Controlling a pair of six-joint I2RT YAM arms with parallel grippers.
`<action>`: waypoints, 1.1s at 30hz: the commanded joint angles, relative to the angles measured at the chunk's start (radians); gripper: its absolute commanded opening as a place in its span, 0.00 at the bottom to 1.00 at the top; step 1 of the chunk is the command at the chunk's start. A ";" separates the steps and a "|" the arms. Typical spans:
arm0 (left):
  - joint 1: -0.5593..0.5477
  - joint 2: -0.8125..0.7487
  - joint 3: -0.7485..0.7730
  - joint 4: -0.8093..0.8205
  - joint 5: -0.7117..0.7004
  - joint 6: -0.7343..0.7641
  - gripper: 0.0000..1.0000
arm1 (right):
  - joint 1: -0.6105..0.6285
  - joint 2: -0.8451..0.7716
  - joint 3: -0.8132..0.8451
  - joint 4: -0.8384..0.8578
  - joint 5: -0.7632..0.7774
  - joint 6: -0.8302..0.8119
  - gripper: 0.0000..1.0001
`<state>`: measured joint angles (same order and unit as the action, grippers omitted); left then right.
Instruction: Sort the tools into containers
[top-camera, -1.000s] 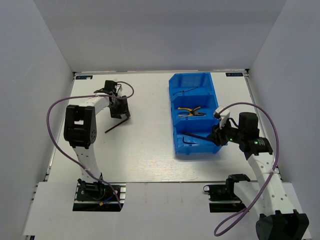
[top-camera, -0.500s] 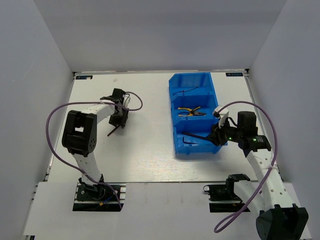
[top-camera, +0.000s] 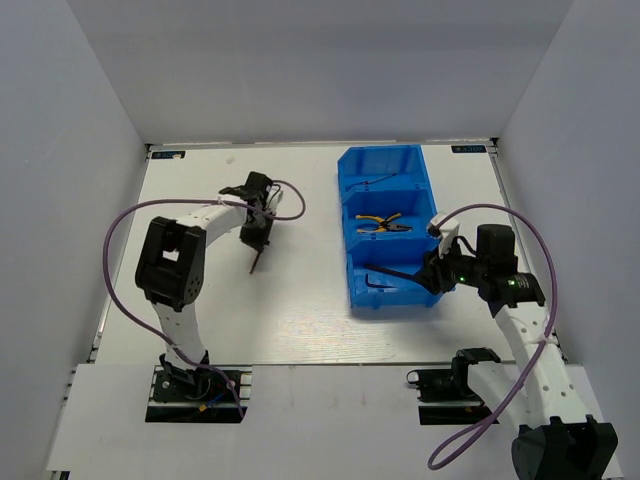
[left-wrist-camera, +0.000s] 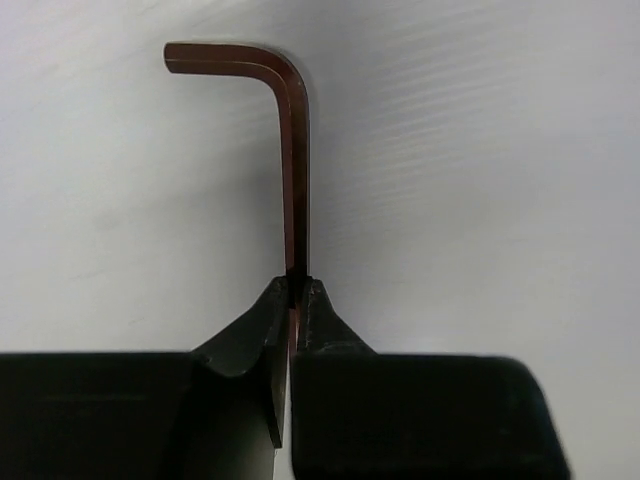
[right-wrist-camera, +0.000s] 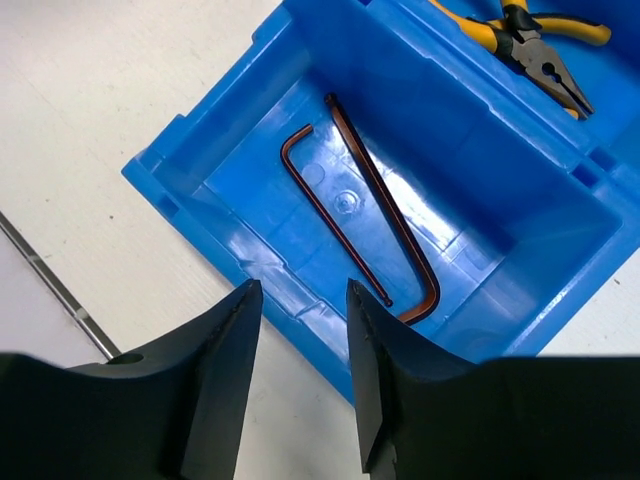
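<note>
A dark brownish L-shaped hex key hangs by its long leg from my left gripper, which is shut on it; the short leg points left. From above, this gripper is over the table's middle left, with the key below it. The blue three-compartment bin stands to the right. Its near compartment holds two hex keys, the middle one yellow-handled pliers, the far one a thin screwdriver. My right gripper is open over the bin's near wall, holding nothing.
White walls close in the table on three sides. Purple cables loop beside the left arm and the right arm. The bin's right side lies close to my right arm.
My left gripper has shut on the hex key and carried it to the right, toward the bin. The right gripper has stayed over the near compartment, its jaws slightly wider.
</note>
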<state>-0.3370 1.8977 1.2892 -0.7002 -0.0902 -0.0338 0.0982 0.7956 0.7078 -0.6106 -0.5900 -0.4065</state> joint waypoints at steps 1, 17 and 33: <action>-0.066 -0.067 0.114 0.082 0.406 -0.051 0.00 | -0.003 -0.007 0.054 -0.035 0.013 -0.020 0.45; -0.419 -0.148 0.142 0.550 0.804 -0.100 0.00 | -0.005 -0.018 0.071 0.040 0.173 0.023 0.00; -0.527 -0.058 0.246 0.452 0.547 -0.080 0.75 | -0.008 -0.045 0.087 -0.001 0.162 0.024 0.47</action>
<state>-0.8658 1.9514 1.4979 -0.2367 0.5159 -0.1188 0.0975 0.7612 0.7483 -0.6037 -0.4023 -0.3794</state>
